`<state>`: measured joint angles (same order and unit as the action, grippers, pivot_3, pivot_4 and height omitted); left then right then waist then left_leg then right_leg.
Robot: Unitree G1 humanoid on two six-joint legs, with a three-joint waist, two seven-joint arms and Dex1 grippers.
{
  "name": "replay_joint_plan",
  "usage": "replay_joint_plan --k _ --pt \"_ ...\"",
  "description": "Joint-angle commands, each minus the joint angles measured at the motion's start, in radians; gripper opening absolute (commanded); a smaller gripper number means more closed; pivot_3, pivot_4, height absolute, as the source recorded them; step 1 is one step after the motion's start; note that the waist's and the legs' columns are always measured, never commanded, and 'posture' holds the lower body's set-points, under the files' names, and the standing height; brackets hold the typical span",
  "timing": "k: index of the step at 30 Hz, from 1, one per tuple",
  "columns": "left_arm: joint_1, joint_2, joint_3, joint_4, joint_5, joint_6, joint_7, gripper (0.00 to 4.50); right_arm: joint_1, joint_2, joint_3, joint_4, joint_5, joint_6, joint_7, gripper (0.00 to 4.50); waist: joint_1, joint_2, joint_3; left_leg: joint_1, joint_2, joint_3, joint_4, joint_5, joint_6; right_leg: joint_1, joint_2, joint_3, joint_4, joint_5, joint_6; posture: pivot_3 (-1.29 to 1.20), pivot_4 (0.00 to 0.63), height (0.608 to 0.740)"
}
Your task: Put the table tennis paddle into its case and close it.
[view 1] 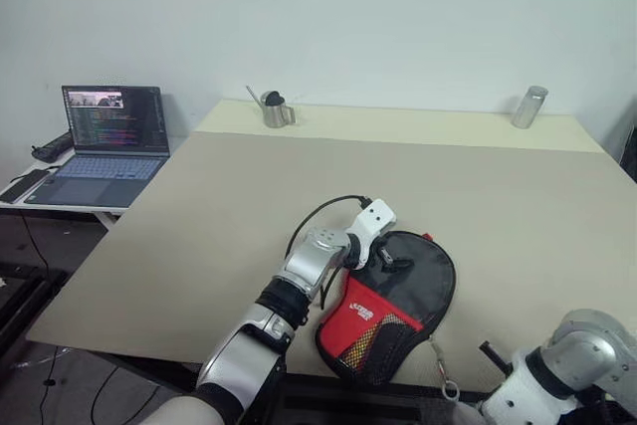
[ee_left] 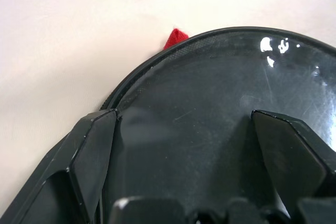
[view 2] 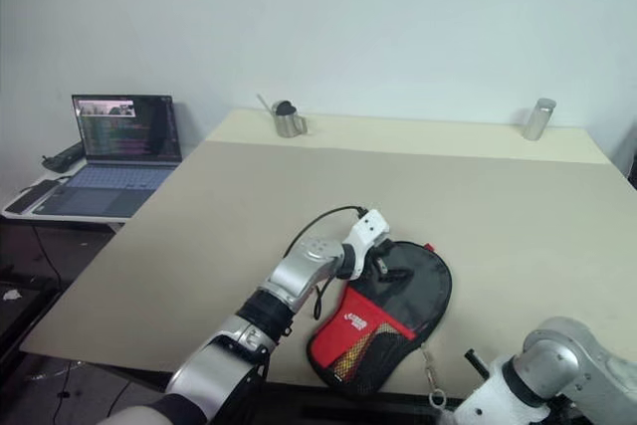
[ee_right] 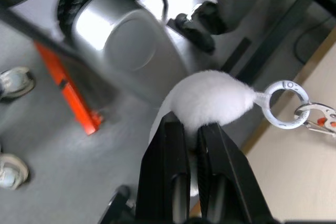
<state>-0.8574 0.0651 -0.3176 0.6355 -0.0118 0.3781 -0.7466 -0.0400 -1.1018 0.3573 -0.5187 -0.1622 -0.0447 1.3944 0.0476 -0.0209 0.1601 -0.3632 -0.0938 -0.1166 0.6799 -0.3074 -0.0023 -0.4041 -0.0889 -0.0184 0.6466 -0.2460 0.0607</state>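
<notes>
The case (view 1: 398, 306) lies flat near the table's front edge, black on top with a red logo panel and mesh pocket toward me. My left gripper (view 1: 384, 258) hovers open over its upper left part. In the left wrist view the fingers (ee_left: 94, 150) straddle the case's black top (ee_left: 210, 108) by its rim and red tab (ee_left: 176, 38). The paddle is hidden. A cord with a clip and ring (view 1: 445, 377) trails from the case over the table edge. Below that edge, my right gripper (ee_right: 194, 128) is shut on a white pom-pom (ee_right: 207, 98) joined to the ring (ee_right: 286, 106).
The beige table (view 1: 199, 206) stretches far back. A metal cup (view 1: 277, 111) and a metal can (view 1: 530, 106) stand at its far edge. An open laptop (view 1: 109, 141) sits on a side table at the left. A person's shoes (ee_right: 13, 82) show on the floor.
</notes>
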Motion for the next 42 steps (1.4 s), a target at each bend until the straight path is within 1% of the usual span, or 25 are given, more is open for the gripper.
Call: replay_joint_plan --k 1,6,8,10,13,19,23,28,30,32,34,36,41,42 --pt "-0.034 0.014 0.048 0.034 -0.005 -0.033 0.017 4.50 -0.108 0.032 0.022 0.051 -0.021 0.022 0.024 0.02 -0.007 0.000 0.001 0.001 0.000 0.001 0.000 0.000 0.000 0.000 0.000 0.001 0.000 -0.001 0.002 0.00 0.150 0.740" --pt "-0.080 0.037 0.111 0.002 -0.065 -0.053 -0.037 4.50 -0.295 0.077 0.018 0.187 -0.023 0.009 0.026 0.02 -0.032 -0.003 0.005 0.000 0.000 0.003 0.001 0.002 0.001 -0.001 0.001 0.004 0.000 0.004 0.004 0.00 0.150 0.740" --pt "-0.084 0.050 0.122 -0.018 -0.075 -0.061 -0.058 4.50 -0.354 0.087 0.022 0.244 -0.030 -0.006 0.026 0.02 -0.045 -0.006 0.009 0.000 0.001 0.005 0.001 0.003 0.000 -0.002 0.001 0.005 -0.001 0.009 0.001 0.00 0.150 0.740" --pt "-0.086 0.060 0.130 -0.027 -0.079 -0.067 -0.066 4.50 -0.392 0.070 0.022 0.277 -0.015 -0.021 0.047 0.02 -0.051 -0.007 0.010 0.000 0.001 0.006 0.001 0.005 0.001 -0.002 0.002 0.005 -0.001 0.010 0.003 0.00 0.150 0.740" --pt "-0.083 0.071 0.138 -0.036 -0.074 -0.074 -0.065 4.50 -0.432 0.039 -0.002 0.281 0.052 -0.014 0.095 0.02 -0.052 -0.007 0.015 0.000 0.000 0.010 0.001 0.008 0.002 -0.002 0.001 0.007 -0.002 0.015 0.007 0.00 0.150 0.740" --pt "-0.075 0.074 0.143 -0.035 -0.070 -0.084 -0.051 4.50 -0.587 0.093 0.034 0.418 0.009 -0.035 0.045 0.02 -0.057 -0.008 0.021 0.000 0.000 0.011 0.001 0.015 0.006 -0.003 0.001 0.008 -0.003 0.025 0.006 0.00 0.150 0.740" --pt "-0.064 0.082 0.144 -0.065 -0.083 -0.089 -0.077 4.50 -0.648 0.111 0.041 0.464 0.019 -0.029 0.059 0.02 -0.060 -0.008 0.023 0.000 0.000 0.011 0.001 0.020 0.007 -0.003 0.001 0.008 -0.003 0.028 0.008 0.00 0.150 0.740" --pt "-0.044 0.133 0.155 -0.147 -0.119 -0.077 -0.167 4.50 -0.646 0.132 0.060 0.485 0.002 -0.005 0.047 0.02 -0.064 -0.007 0.024 0.000 0.000 0.011 0.000 0.022 0.007 -0.004 0.001 0.007 -0.003 0.031 0.006 0.00 0.150 0.740" --pt "-0.039 0.171 0.173 -0.188 -0.145 -0.057 -0.203 4.50 -0.641 0.124 0.058 0.489 -0.009 0.006 0.056 0.54 -0.064 -0.007 0.024 -0.001 0.001 0.009 -0.002 0.022 0.006 -0.005 0.002 0.007 -0.003 0.031 0.005 0.00 0.150 0.740" --pt "-0.035 0.205 0.189 -0.220 -0.167 -0.042 -0.230 4.50 -0.646 0.112 0.045 0.487 -0.001 0.014 0.078 1.09 -0.064 -0.007 0.024 -0.005 0.001 0.010 -0.003 0.024 0.001 -0.010 0.002 0.007 -0.002 0.033 -0.001 0.00 0.150 0.740" --pt "-0.026 0.232 0.189 -0.239 -0.171 -0.043 -0.250 4.50 -0.649 0.102 0.038 0.484 0.005 0.016 0.098 1.82 -0.064 -0.007 0.023 -0.012 0.001 0.011 -0.002 0.024 0.001 -0.018 0.002 0.007 -0.002 0.032 -0.002 0.00 0.150 0.740" --pt "-0.017 0.256 0.191 -0.255 -0.176 -0.038 -0.268 4.50 -0.644 0.091 0.035 0.479 0.009 0.012 0.115 2.42 -0.059 -0.007 0.023 -0.020 0.000 0.011 -0.002 0.023 0.001 -0.025 0.002 0.007 -0.003 0.032 -0.002 0.00 0.150 0.740" --pt "0.021 0.332 0.197 -0.346 -0.221 -0.013 -0.363 4.50 -0.642 0.080 0.012 0.471 0.014 0.012 0.116 4.22 -0.050 -0.007 0.024 -0.031 -0.001 0.011 -0.001 0.023 0.000 -0.037 0.001 0.007 -0.003 0.032 -0.002 0.00 0.150 0.740" --pt "0.029 0.350 0.200 -0.364 -0.231 -0.007 -0.381 4.50 -0.649 0.079 0.002 0.469 0.023 0.024 0.118 4.22 -0.050 -0.007 0.024 -0.032 0.000 0.011 -0.001 0.023 0.000 -0.037 0.001 0.007 -0.003 0.032 -0.002 0.00 0.150 0.740"
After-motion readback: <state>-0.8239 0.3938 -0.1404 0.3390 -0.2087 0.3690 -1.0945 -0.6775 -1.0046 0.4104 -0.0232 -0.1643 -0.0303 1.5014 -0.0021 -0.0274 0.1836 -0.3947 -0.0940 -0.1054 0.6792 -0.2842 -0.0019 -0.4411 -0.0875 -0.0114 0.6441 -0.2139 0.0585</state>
